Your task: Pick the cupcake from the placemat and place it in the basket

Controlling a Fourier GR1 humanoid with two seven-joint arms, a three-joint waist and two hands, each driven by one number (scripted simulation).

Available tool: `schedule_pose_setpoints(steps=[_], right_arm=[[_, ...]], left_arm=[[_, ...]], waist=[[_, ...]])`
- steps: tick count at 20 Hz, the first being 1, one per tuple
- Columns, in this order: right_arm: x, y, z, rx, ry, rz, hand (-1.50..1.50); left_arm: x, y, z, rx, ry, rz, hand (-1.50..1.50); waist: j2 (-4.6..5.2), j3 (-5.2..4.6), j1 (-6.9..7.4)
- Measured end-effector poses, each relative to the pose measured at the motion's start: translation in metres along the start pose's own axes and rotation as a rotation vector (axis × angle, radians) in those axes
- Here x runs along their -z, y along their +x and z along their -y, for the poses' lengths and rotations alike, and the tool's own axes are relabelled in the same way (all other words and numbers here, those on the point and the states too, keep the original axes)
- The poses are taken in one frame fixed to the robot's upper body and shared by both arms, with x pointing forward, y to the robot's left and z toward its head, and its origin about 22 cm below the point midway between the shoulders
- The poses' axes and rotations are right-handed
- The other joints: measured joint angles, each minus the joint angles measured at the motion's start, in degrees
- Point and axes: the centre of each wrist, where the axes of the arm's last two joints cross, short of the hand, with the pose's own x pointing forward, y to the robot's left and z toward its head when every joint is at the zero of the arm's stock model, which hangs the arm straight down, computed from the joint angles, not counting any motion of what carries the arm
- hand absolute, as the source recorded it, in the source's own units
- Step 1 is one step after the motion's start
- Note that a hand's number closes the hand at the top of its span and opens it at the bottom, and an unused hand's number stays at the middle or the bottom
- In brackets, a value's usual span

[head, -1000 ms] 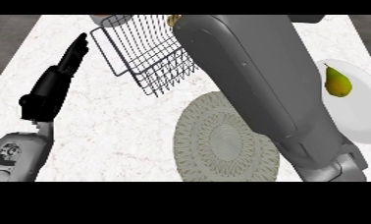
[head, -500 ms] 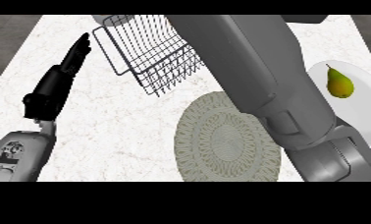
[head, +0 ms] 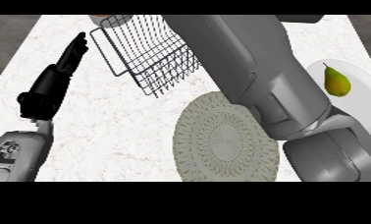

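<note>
The wire basket (head: pixel 148 51) stands tilted at the back middle of the counter. The round grey woven placemat (head: pixel 221 144) lies in front of it, and its visible part is bare. No cupcake shows plainly. A small pale round thing with a tan top (head: pixel 107 19) peeks out at the view's upper edge, behind the basket's left corner; I cannot tell what it is. My right forearm (head: pixel 253 70) crosses over the placemat's right side and the basket's right rim, and its hand is cut off by the upper edge. My left hand (head: pixel 54 83) rests open at the left, fingers straight and pointing up.
A white plate (head: pixel 358 78) with a green-yellow pear (head: pixel 336 81) sits at the right edge, partly behind my right arm. White marble counter stretches between my left hand and the basket. Darker floor shows past the counter's far corners.
My right arm has slid further up the view, so its elbow end now shows at the lower right. The left hand has barely shifted. Basket and pear stay put.
</note>
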Motion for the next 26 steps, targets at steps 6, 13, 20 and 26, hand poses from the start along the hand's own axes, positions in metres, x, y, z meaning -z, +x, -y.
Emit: schedule_pose_setpoints(steps=[6,13,20,26], right_arm=[[0.004,0.001,-0.001,0.036,0.106,0.002,-1.5],[0.002,0.002,0.002,0.208,0.034,0.035,-1.5],[0.009,-0.004,0.025,0.494,-0.195,0.027,-1.5],[0.035,-0.031,0.035,0.629,-0.363,-0.03,-1.5]], left_arm=[[-0.003,-0.001,0.0,0.002,0.002,-0.006,0.0],[-0.006,0.001,0.005,0.008,0.01,-0.005,0.0],[-0.012,-0.007,-0.001,0.009,0.028,-0.027,0.0],[-0.02,-0.012,-0.012,0.013,0.064,-0.053,0.0]], waist=[[-0.04,0.04,-0.11],[-0.09,0.08,-0.29],[-0.54,0.11,-2.28],[-1.33,0.2,-4.32]])
